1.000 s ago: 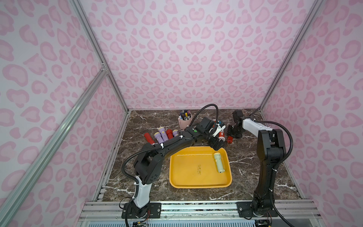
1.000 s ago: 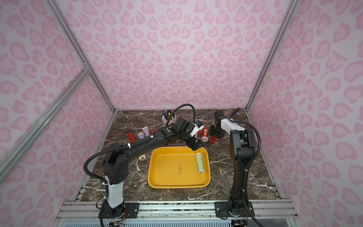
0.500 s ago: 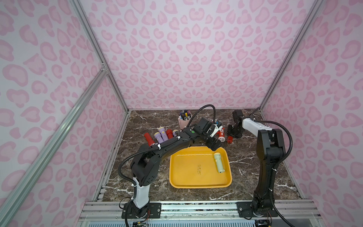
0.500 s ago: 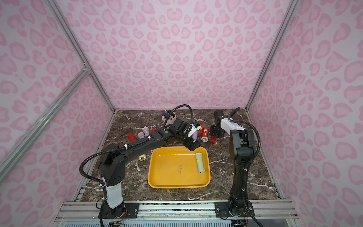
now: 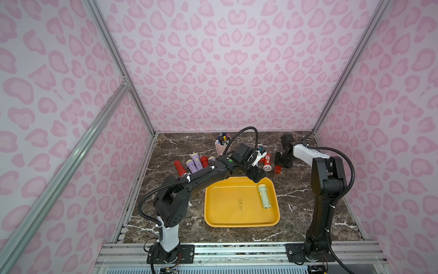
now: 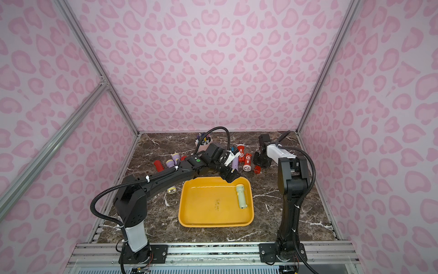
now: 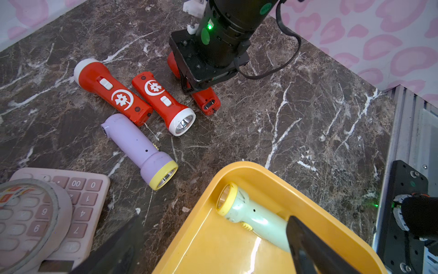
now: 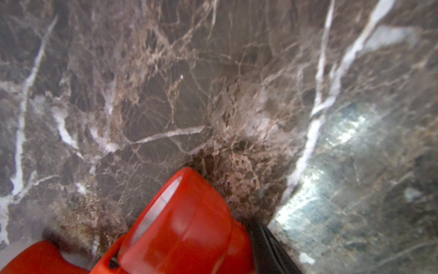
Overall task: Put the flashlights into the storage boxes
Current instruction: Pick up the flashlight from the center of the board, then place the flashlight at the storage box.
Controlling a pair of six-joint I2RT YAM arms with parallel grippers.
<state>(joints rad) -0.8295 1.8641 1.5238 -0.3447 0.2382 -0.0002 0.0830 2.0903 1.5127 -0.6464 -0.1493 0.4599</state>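
The yellow storage box (image 5: 239,213) is a shallow tray with one pale green flashlight (image 5: 263,196) lying along its right side. My left gripper (image 5: 257,176) hangs open over the tray's far corner; in the left wrist view the green flashlight (image 7: 251,213) lies beside one of its fingers (image 7: 308,249). My right gripper (image 5: 280,163) is down on the table behind the tray, shut on a red flashlight (image 8: 189,227). Its tail (image 7: 206,103) sticks out below the jaws. Two red flashlights (image 7: 111,91) (image 7: 166,104) and a lilac one (image 7: 142,149) lie loose nearby.
Several more lilac and red flashlights (image 5: 196,163) lie in a cluster at the left of the table. A pink pen cup (image 5: 221,147) stands at the back. A pink calculator (image 7: 78,197) with a tape roll (image 7: 26,213) on it lies near the tray.
My right gripper's jaws have closed on the red flashlight. The left gripper has shifted slightly and stays open.
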